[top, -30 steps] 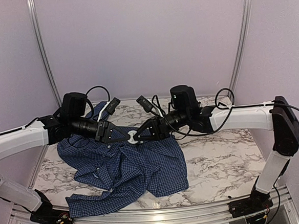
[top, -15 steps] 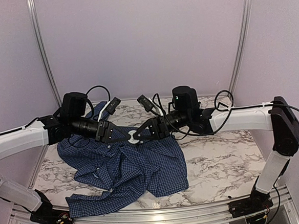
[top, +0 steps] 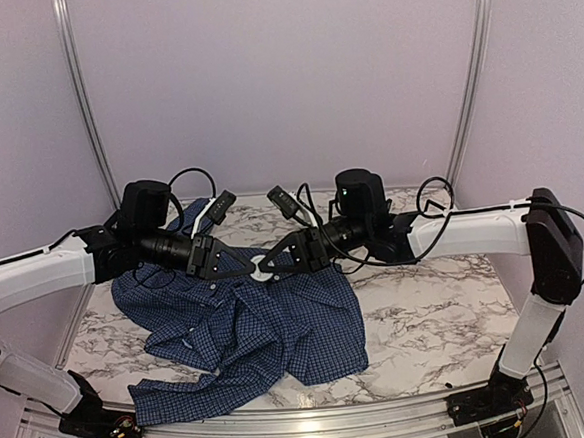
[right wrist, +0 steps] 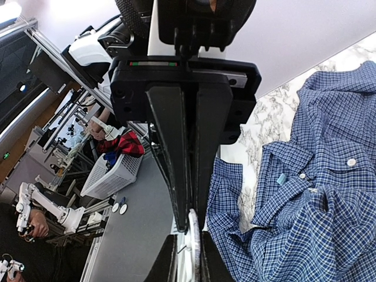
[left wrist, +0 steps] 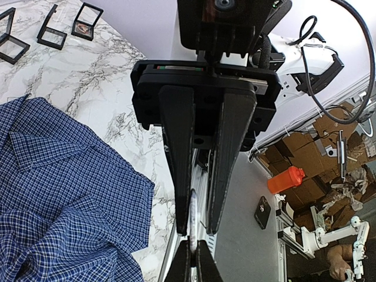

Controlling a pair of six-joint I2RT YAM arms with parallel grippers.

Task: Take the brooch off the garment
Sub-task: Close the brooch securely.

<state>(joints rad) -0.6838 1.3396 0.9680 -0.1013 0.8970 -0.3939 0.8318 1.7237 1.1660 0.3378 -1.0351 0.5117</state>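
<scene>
The brooch [top: 262,266], a small pale round disc, hangs in the air between my two grippers above the garment [top: 250,332], a dark blue checked shirt crumpled on the marble table. Both wrist views show the brooch edge-on, so its face is hidden. My left gripper [top: 253,266] comes in from the left, slightly open with the brooch [left wrist: 192,226] between its fingertips. My right gripper [top: 273,263] faces it from the right, its fingers pinched on the opposite rim of the brooch [right wrist: 193,235]. No cloth shows between either pair of fingers. The garment [left wrist: 53,194] [right wrist: 317,200] lies below.
Three small black square frame boxes [left wrist: 87,20] lie on the marble table [top: 429,310] behind the shirt. Aluminium frame posts [top: 81,93] rise at the back corners. Both arms reach in low over the shirt's upper part.
My right gripper's jaws have narrowed onto the disc, and its arm has edged slightly left. The left gripper and the shirt have stayed put.
</scene>
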